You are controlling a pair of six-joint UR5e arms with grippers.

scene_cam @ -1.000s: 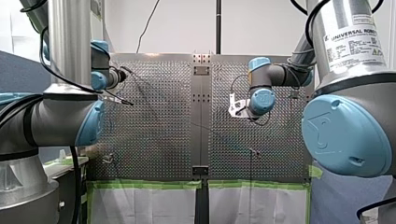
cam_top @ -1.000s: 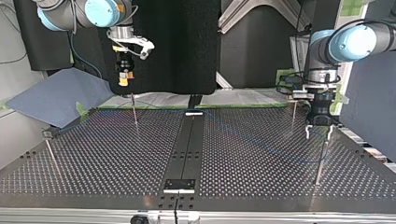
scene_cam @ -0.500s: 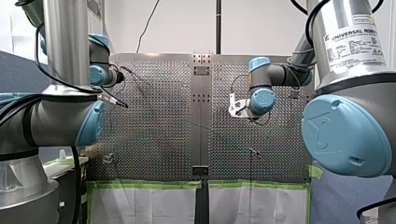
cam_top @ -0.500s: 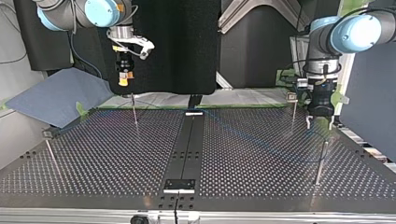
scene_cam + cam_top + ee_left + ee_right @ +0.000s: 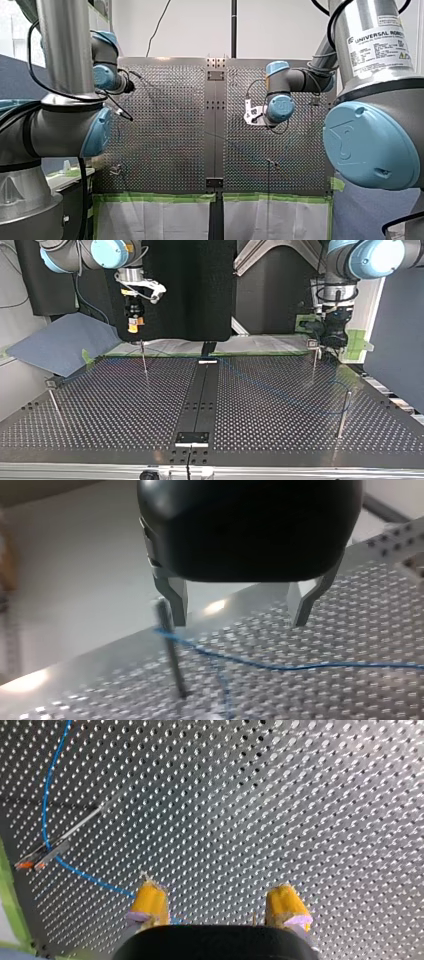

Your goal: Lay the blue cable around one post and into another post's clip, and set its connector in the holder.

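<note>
While my left pincer [image 5: 239,622] hangs wide and empty, the blue cable [image 5: 280,668] runs ahead of it, meeting a post [image 5: 170,650] just beside it; my right pincer [image 5: 217,895] likewise gapes.

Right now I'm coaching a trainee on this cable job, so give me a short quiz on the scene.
1. True or false: my left pincer grips the cable.
2. The pads of my right pincer are: A yellow, B green, C black.
3. Fill in: in the left wrist view, the thin upright rod beside the left pincer is a ___.
Key: 1 false, the pincer is open and the cable runs ahead of it; 2 A; 3 post.
</note>
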